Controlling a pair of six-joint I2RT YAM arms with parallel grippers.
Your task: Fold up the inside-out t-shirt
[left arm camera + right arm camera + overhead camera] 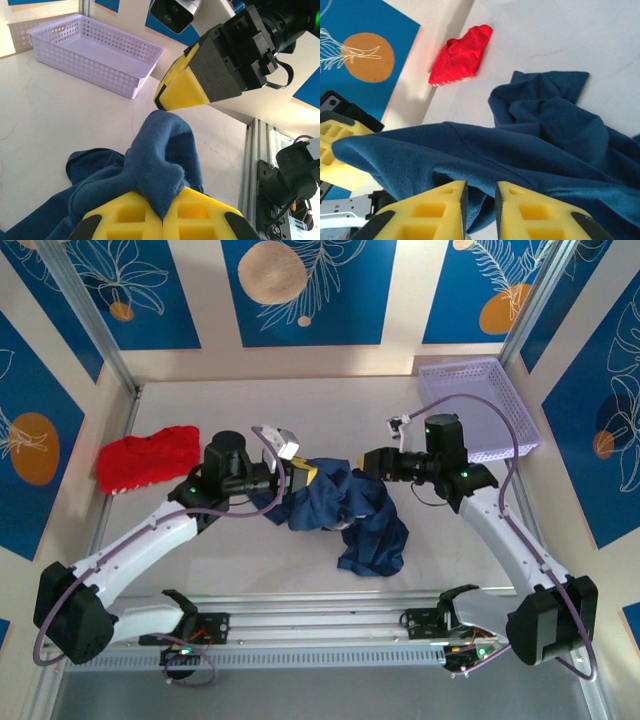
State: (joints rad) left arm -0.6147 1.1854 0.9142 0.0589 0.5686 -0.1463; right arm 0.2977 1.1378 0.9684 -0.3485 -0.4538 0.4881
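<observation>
Navy inside-out t-shirt [370, 530] is clamped in my left gripper [162, 202]; my right gripper [481, 189] stands narrowly parted; lavender basket [458, 364] sits far right.

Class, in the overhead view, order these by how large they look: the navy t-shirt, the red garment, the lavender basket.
1-2. lavender basket and navy t-shirt: too alike to rank, as the shirt is bunched.
3. red garment: smallest.

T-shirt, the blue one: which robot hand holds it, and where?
The left gripper holds the t-shirt, jaws shut on a bunched-up fold. The right gripper, jaws slightly apart, seems to hold nothing.
</observation>
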